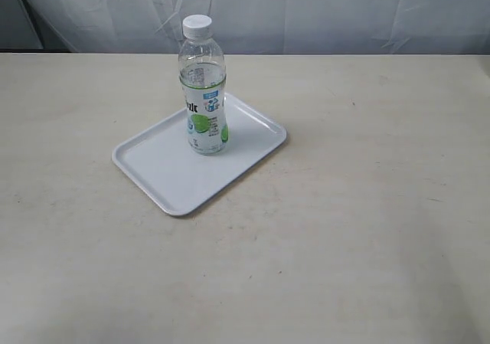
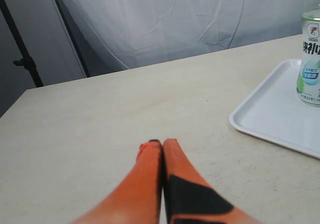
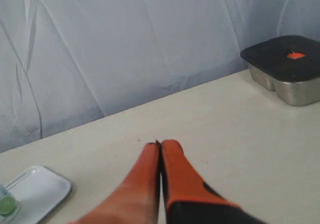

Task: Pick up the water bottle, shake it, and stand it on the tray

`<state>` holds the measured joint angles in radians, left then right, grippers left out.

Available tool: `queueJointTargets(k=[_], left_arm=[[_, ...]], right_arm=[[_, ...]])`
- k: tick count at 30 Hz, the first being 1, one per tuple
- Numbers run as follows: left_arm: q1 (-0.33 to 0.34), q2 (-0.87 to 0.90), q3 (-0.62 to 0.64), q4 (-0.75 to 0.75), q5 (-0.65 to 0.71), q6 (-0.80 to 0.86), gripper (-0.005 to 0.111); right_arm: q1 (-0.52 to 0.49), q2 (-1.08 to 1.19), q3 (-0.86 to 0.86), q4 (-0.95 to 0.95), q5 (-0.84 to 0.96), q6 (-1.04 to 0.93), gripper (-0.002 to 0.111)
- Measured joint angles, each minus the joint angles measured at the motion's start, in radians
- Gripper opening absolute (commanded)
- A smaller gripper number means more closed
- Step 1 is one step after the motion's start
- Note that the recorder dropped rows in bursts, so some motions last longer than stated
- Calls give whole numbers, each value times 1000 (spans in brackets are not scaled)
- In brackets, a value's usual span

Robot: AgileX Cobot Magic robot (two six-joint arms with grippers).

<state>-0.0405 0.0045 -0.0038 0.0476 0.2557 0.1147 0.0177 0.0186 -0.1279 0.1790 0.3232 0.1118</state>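
Note:
The water bottle, clear with a white cap and a green and blue label, stands upright on the white tray in the exterior view. The left wrist view catches the bottle at the frame's edge, on the tray. My left gripper is shut, orange fingers pressed together with nothing between them, well away from the tray. My right gripper is shut too and holds nothing; a corner of the tray and a sliver of the bottle show far off. Neither gripper appears in the exterior view.
A metal container with a black lid sits on the beige table in the right wrist view. A white curtain hangs behind the table. A black stand is beyond the table's edge.

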Motion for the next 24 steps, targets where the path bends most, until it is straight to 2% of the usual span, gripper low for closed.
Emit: queueJointTargets(k=[7, 12, 24], left_arm=[[0, 0, 0, 0, 0, 0, 0], [0, 0, 0, 0, 0, 0, 0], [0, 0, 0, 0, 0, 0, 0]], right_arm=[[-12, -11, 119, 66, -7, 0, 3], [-12, -11, 121, 79, 64, 0, 3], [-12, -11, 123, 85, 77, 0, 3]])
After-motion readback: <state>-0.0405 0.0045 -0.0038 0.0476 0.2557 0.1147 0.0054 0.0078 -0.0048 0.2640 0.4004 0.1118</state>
